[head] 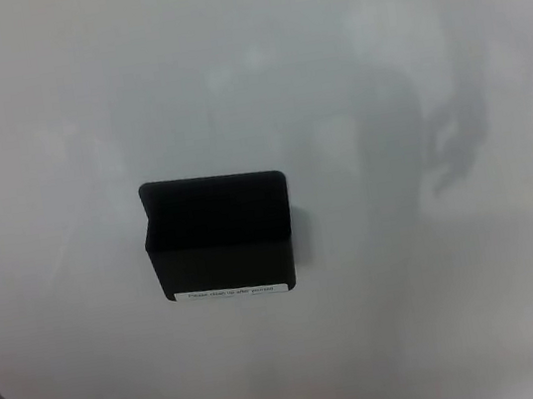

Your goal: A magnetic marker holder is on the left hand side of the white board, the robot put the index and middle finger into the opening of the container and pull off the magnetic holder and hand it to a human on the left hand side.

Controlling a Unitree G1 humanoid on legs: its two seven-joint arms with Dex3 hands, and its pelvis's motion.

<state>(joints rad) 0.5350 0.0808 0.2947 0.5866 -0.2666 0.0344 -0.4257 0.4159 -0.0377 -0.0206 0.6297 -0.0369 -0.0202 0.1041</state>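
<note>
Boxy black marker holder, smooth whiteboard

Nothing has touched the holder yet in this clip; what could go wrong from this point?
No robot hand shows, so the whole approach is ahead. The black marker holder has a dark opening that gives little contrast, so fingers may miss it or hit the rim. It sits flat on the smooth whiteboard, so a pull might slide it rather than lift it off.

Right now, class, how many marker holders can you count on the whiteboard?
1. The black holder sits on the whiteboard, a little left of the picture's centre, with a white label along its bottom edge. Any beyond the frame would be hidden.
</note>
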